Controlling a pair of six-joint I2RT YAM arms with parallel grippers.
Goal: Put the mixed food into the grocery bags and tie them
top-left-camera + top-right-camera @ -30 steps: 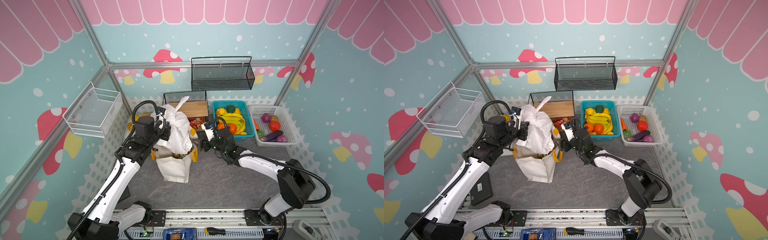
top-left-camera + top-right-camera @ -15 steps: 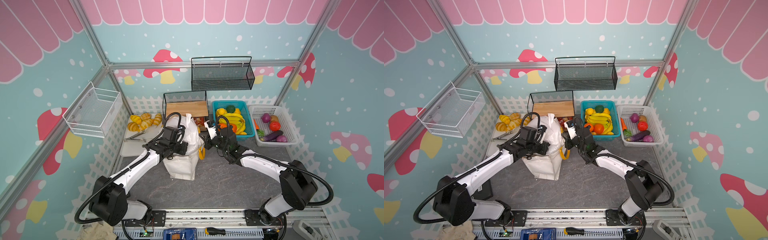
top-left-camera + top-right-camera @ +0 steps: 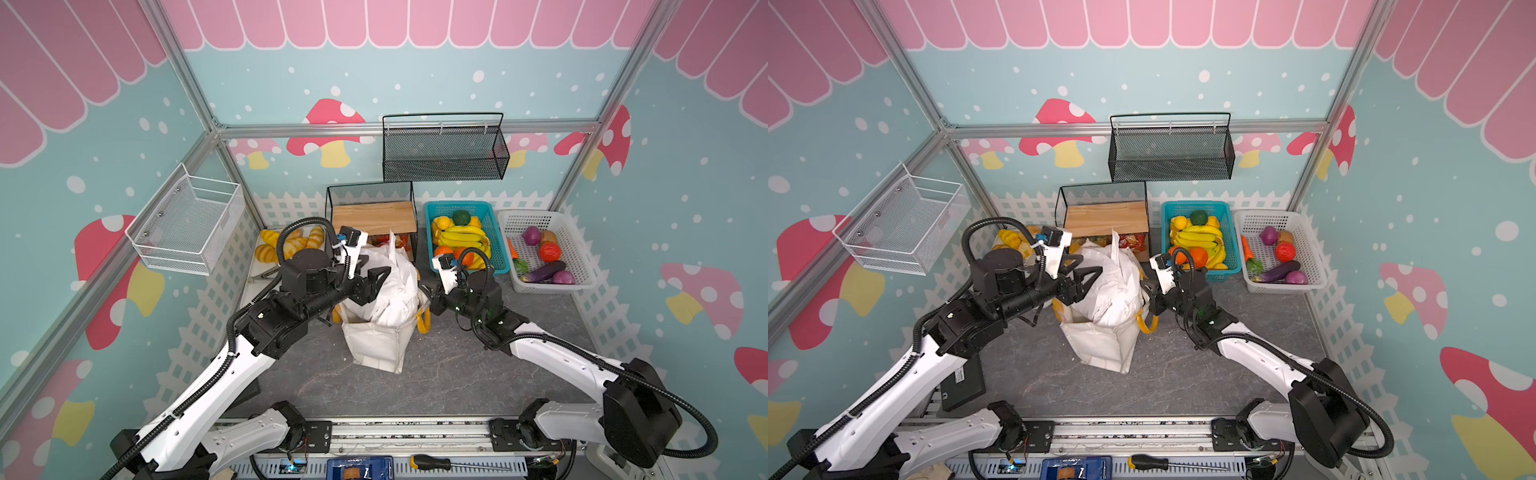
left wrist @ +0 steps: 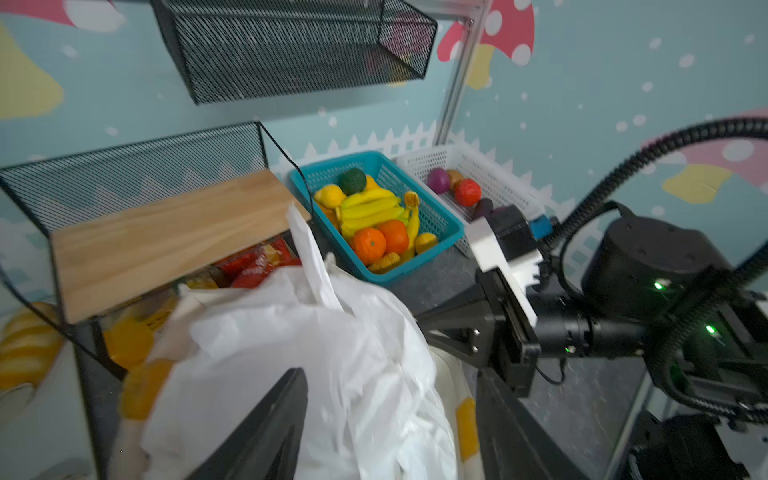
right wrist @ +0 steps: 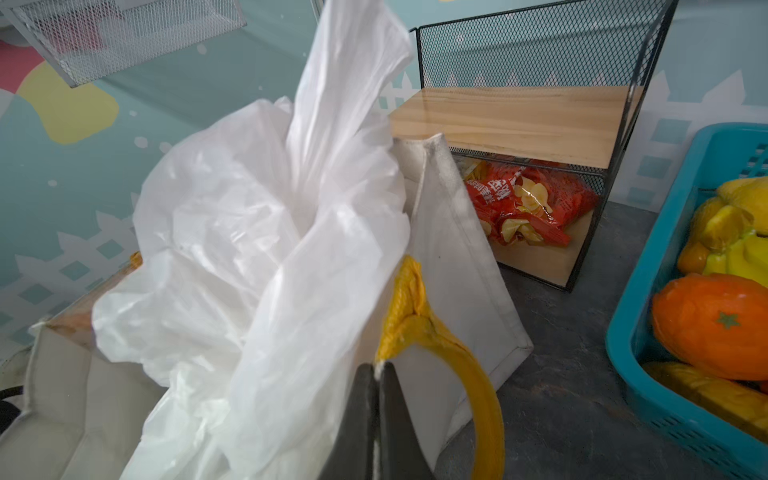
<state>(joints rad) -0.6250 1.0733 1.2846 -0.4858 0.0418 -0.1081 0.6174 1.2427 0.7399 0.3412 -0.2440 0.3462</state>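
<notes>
Grey stone-look tabletop (image 3: 436, 374) carries the canvas tote (image 3: 376, 345) upright at its middle. The white plastic bag (image 3: 395, 286) is now stuffed into the tote's mouth and bulges over the rim; a second ago the left arm held that bag aloft above the tote. On the tote's left, the left gripper (image 3: 374, 268) has let go, its jaws spread beside the plastic. On the tote's right, the right gripper (image 5: 376, 376), open a second ago, is pinched on the rim by the yellow handle (image 5: 478, 374). I judge the nesting done and letting go of the rim next. Whatever food is inside is hidden. Behind the tote, red snack packets (image 5: 523, 203) lie under the wooden shelf (image 3: 374, 216). Farther right, an eggplant (image 3: 542, 272) lies in the white basket (image 3: 548, 287).
</notes>
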